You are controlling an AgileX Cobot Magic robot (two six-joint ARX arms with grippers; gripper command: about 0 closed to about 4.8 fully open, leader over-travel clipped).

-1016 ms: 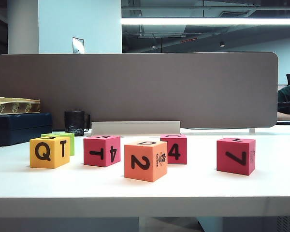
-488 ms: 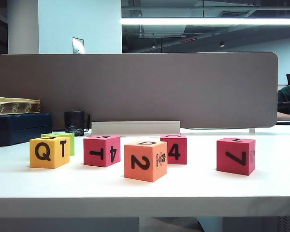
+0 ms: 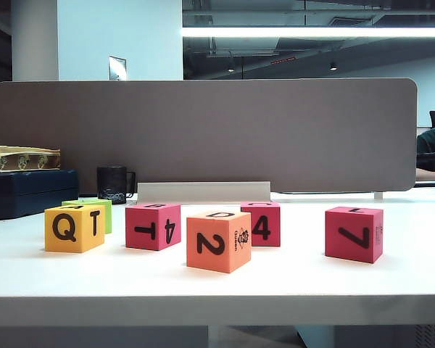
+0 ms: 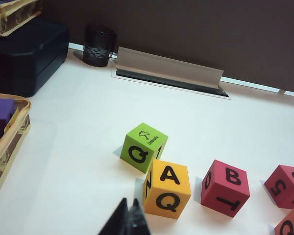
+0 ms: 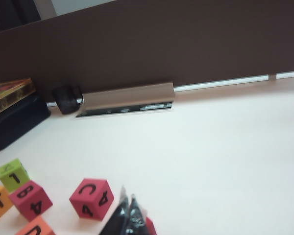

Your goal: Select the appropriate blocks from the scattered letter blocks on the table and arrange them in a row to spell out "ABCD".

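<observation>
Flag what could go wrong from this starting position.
1. The lime-green block sits tight against the yellow block with A on top; gripping the yellow one may knock it.
2. Blocks carry several characters, so a wrong face could end up showing.
3. Both the left gripper and right gripper are shut and must open first.

The exterior view looks level from the table (image 3: 203,286) front edge; both wrist views look down, also from the front, sharing the blocks.
</observation>
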